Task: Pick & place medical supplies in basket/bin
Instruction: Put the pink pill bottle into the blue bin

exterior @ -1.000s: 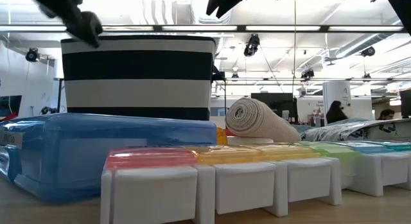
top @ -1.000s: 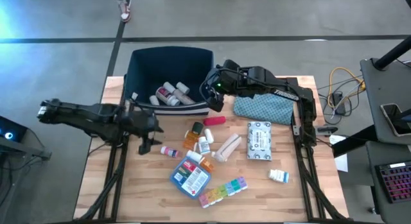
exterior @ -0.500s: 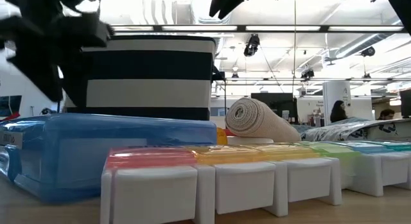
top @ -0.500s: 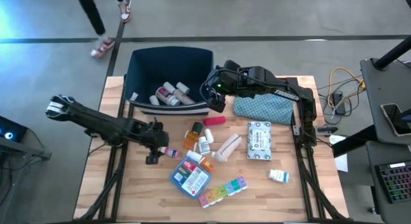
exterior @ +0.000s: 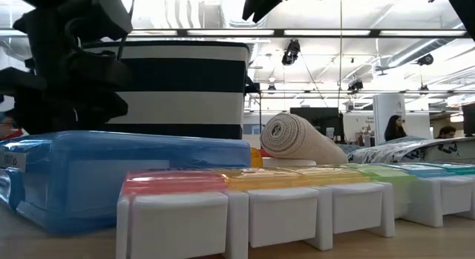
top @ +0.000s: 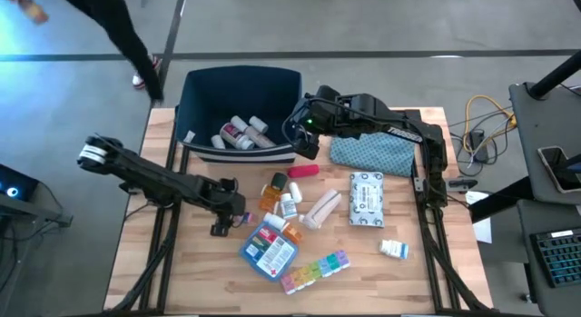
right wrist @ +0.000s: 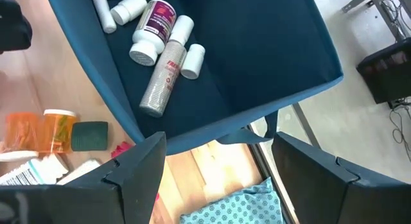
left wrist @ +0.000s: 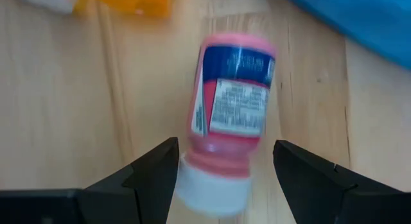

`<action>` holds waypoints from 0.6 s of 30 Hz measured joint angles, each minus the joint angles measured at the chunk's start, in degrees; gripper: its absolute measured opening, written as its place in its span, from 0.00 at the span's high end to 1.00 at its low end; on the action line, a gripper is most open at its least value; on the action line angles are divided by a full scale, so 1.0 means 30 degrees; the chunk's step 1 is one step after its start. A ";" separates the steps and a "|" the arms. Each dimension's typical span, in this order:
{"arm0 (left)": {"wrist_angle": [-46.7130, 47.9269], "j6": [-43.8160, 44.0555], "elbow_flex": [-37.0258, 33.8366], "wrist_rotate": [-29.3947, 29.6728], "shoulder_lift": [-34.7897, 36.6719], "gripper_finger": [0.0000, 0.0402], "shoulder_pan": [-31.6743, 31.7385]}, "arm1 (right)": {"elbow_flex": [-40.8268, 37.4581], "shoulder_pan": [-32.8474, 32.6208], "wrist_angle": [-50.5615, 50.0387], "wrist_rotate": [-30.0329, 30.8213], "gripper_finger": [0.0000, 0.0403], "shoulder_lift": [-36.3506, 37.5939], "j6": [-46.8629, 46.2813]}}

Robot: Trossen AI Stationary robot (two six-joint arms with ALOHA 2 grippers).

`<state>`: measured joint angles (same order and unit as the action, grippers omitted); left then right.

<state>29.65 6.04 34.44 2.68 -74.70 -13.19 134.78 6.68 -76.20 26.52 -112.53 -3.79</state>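
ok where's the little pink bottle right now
In the high view the pink bottle lies on the table left of centre, just left of the blue first-aid pouch. The left gripper hovers over it, fingers open either side.

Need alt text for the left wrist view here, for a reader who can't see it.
The left claw hangs open over a small pink bottle with a white cap, lying on the wooden table between the two dark fingers. An orange item and a blue one show at the frame's edges.
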 joint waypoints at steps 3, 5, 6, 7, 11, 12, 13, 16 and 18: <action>-0.0673 0.0045 -0.0269 -0.0012 -0.0345 0.42 0.0000 | 0.0000 0.0003 0.0000 0.0000 0.33 -0.0009 -0.0001; -0.0767 0.0105 -0.0337 -0.0051 -0.0646 0.42 0.0004 | 0.0000 0.0007 -0.0009 -0.0006 0.33 -0.0009 -0.0001; -0.0744 0.0153 -0.0343 -0.0051 -0.0779 0.42 0.0007 | 0.0000 0.0007 -0.0031 0.0000 0.33 -0.0009 -0.0007; -0.0750 0.0153 -0.0344 -0.0051 -0.0919 0.43 0.0007 | -0.0007 0.0007 -0.0058 -0.0007 0.33 -0.0009 -0.0001; -0.0749 0.0479 -0.0259 -0.0049 -0.0974 0.48 0.0007 | -0.0007 0.0000 -0.0099 -0.0016 0.33 -0.0009 0.0012; -0.0800 0.0624 -0.0193 -0.0050 -0.0952 0.51 0.0008 | -0.0007 0.0000 -0.0102 -0.0053 0.33 -0.0009 0.0081; -0.0733 0.0747 -0.0108 -0.0051 -0.0925 0.54 0.0015 | -0.0007 0.0000 -0.0102 -0.0136 0.33 -0.0009 0.0214; -0.0658 0.1079 0.0328 -0.0051 -0.0911 0.62 0.0017 | -0.0015 0.0003 -0.0102 -0.0809 0.33 -0.0009 0.0591; -0.0355 0.1478 0.0649 -0.0051 -0.0911 0.64 0.0015 | -0.0015 -0.0007 -0.0096 -0.0985 0.33 -0.0015 0.0941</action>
<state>28.58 10.48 36.39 2.52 -77.43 -13.15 134.74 6.66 -76.49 23.57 -112.57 -0.97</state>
